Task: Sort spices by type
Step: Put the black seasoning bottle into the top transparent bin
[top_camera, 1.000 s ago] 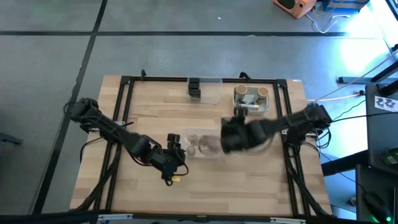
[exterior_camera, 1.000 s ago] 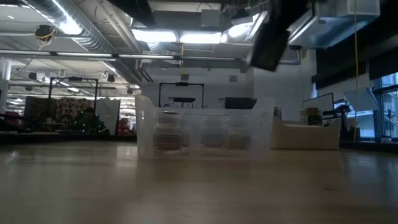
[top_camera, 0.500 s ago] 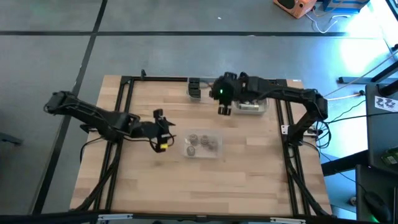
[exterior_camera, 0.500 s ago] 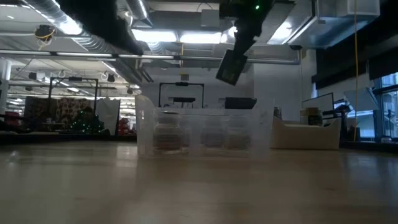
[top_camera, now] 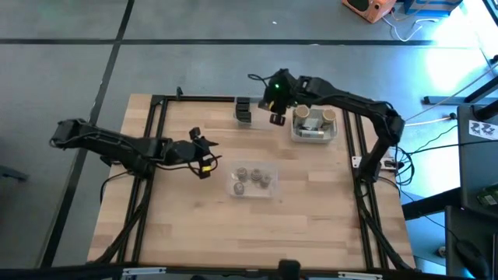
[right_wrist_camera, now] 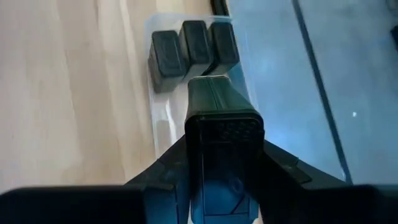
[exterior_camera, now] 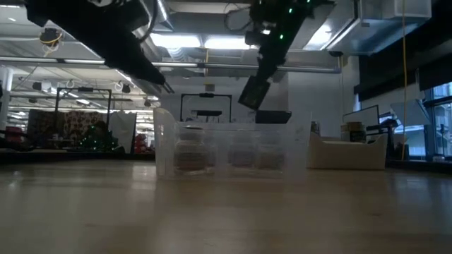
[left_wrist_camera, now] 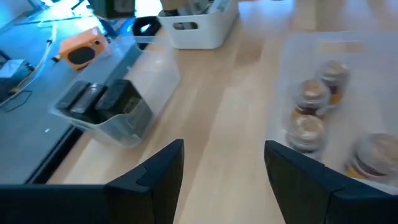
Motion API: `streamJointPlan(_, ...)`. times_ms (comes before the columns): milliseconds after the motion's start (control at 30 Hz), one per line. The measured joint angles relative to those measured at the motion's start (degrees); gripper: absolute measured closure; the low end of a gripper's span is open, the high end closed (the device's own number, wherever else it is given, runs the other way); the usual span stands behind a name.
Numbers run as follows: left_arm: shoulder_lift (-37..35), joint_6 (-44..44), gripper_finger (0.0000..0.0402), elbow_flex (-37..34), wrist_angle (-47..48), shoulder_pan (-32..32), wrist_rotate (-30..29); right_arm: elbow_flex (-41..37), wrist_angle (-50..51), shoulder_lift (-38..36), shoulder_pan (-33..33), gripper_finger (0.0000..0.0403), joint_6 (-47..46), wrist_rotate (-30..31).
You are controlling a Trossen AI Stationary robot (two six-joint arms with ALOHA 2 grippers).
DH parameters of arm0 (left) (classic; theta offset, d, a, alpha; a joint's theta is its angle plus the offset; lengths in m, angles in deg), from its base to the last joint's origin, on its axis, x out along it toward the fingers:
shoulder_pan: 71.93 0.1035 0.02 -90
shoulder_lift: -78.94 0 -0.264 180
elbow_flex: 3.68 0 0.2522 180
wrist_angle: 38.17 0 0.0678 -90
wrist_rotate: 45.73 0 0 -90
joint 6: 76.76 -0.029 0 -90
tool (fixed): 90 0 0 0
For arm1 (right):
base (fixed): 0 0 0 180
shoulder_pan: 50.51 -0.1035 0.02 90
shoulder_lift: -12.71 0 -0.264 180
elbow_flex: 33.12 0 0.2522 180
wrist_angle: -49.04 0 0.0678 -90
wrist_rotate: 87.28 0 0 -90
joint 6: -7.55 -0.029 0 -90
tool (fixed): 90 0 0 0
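Within the last second my right tool (top_camera: 278, 118), clenched on a dark boxy spice (right_wrist_camera: 214, 140), swung from mid-desk to above the far clear bin (right_wrist_camera: 163, 115) holding three like boxes (right_wrist_camera: 193, 45), drop pending; left tool (left_wrist_camera: 224, 171), part open and empty, moved toward the far side.

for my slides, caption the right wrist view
Right tool holds a dark boxy spice over the clear bin of three matching ones.

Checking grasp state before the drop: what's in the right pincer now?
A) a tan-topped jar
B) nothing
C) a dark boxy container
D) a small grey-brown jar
C: the right wrist view shows the right pincer clamped on a dark boxy container, above the clear bin holding three like it.
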Motion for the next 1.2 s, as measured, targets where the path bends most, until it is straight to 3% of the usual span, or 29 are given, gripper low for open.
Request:
streamJointPlan(167, 0.30, -2.33, 0.0196, 0.00, -1.83, 2.85, -0.05, 0.02, -4.49, 4.66, 3.46, 0.0271, 2.68, -3.47)
streamJointPlan(733, 0.39, -2.90, 0.0196, 0.00, -2.51, 9.24, -0.02, 0.00, -7.72, 18.42, 8.43, 0.0269, 7.48, -2.47)
streamJointPlan(1200, 0.39, -3.22, 0.0196, 0.02, -2.57, 9.66, 0.05, 0.02, -9.58, 18.39, 8.29, 0.0199, 6.77, -2.50)
